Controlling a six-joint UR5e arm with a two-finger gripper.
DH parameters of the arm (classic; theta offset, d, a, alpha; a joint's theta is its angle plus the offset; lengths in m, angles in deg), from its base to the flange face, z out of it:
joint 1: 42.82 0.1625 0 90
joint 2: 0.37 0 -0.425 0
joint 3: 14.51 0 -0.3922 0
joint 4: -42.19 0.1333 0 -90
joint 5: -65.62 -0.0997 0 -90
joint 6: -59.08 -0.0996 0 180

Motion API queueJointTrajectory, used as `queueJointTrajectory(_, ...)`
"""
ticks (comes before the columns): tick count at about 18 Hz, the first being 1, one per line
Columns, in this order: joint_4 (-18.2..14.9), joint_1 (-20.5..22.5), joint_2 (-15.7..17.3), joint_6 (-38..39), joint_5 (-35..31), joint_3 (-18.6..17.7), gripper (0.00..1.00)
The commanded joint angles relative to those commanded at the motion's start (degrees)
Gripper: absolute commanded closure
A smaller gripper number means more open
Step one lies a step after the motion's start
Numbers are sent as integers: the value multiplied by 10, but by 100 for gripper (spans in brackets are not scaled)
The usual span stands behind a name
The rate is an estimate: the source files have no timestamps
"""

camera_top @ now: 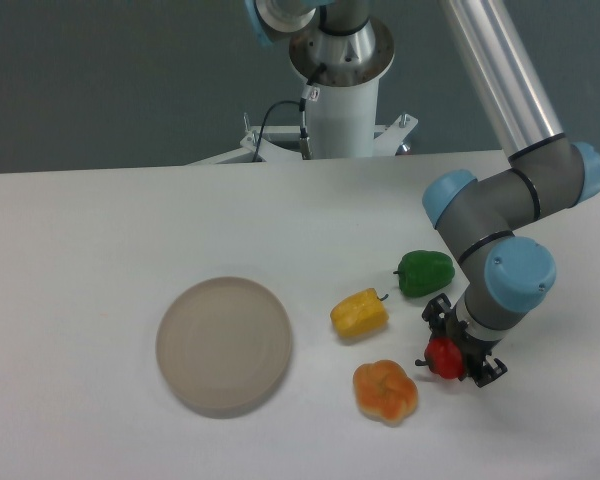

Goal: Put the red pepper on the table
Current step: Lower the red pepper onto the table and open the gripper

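Nearest to me, low in the frame right of centre, the orange pepper (386, 391) is sitting on the white bench (80, 240). Just to its right I am seeing the tool (458, 354) pinching the red pepper (445, 358), one dark finger showing at the upper left of the fruit and the other at its lower right. The red pepper is hanging low in the lower right of the frame, close to the bench surface, though I cannot tell whether it is touching it. It is staying apart from the orange pepper, with a narrow strip of bench showing between them.

To the left of centre the round beige plate (224, 345) is lying flat. A little higher, near the middle, the yellow pepper (359, 313) is resting on its side with its stem pointing right. Up and to the right of it the green pepper (424, 273) is sitting just beside the arm's grey and blue wrist (505, 285), which is bending down over the tool.

At the top centre the arm's base column (340, 95) is standing behind the far edge of the bench, with a black cable (270, 118) looping down beside it
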Motion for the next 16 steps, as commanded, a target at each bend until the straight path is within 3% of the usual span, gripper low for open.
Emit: queueJointTrajectory(16,0,1,0,-2,-1,-2,48)
